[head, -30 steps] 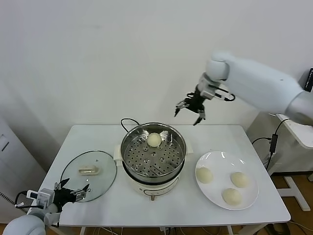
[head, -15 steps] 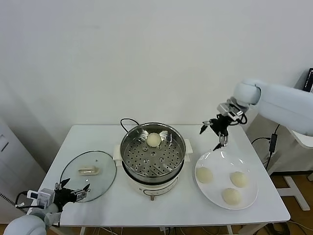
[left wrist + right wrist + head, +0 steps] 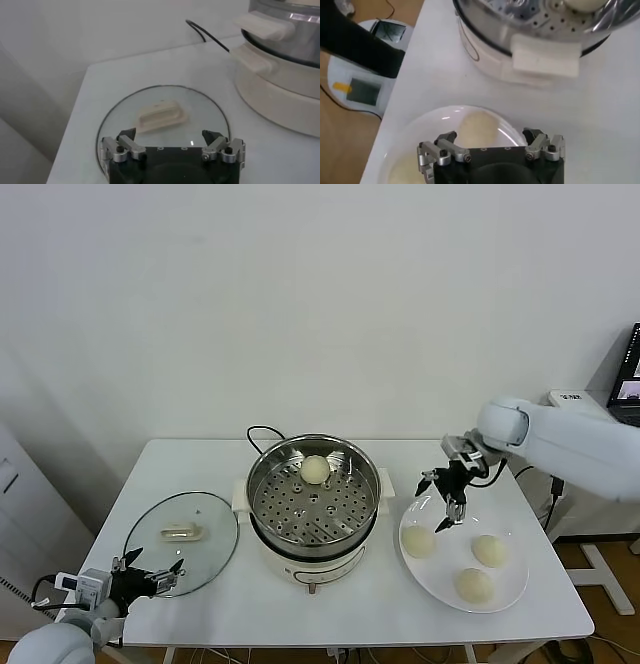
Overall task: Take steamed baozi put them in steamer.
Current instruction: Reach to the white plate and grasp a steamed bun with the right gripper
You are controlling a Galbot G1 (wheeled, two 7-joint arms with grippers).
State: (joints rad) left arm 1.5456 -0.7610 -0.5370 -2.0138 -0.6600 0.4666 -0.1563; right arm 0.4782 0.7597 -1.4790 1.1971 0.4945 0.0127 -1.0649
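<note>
Head view shows the task about a quarter done: 1 steamed baozi (image 3: 315, 469) sits on the perforated tray at the far side of the steamer (image 3: 313, 502), while 3 more wait on the white plate (image 3: 505, 588) to the right of the pot, one near the steamer (image 3: 418, 541), one farther right (image 3: 489, 550) and one nearest the worktop's (image 3: 330, 609) front edge (image 3: 472, 584). The right hand (image 3: 446, 499) hangs just above the plate's rear rim, fingers spread wide and empty, over the bun near the steamer; the right wrist view places that bun (image 3: 475, 129) close beneath the open fingers. The left hand (image 3: 150, 577) is parked at the front-left corner beside the glass lid (image 3: 182, 529), which lies flat on the worktop, and its fingers are also wide apart with nothing in them. Compared with 1 second ago, the right arm has swung from high above and behind the steamer out to the right and down, reaching the plate; the buns, the lid and the left arm have not moved. My judgement is that the next grasp is about to begin, with 3 transfers left.
</note>
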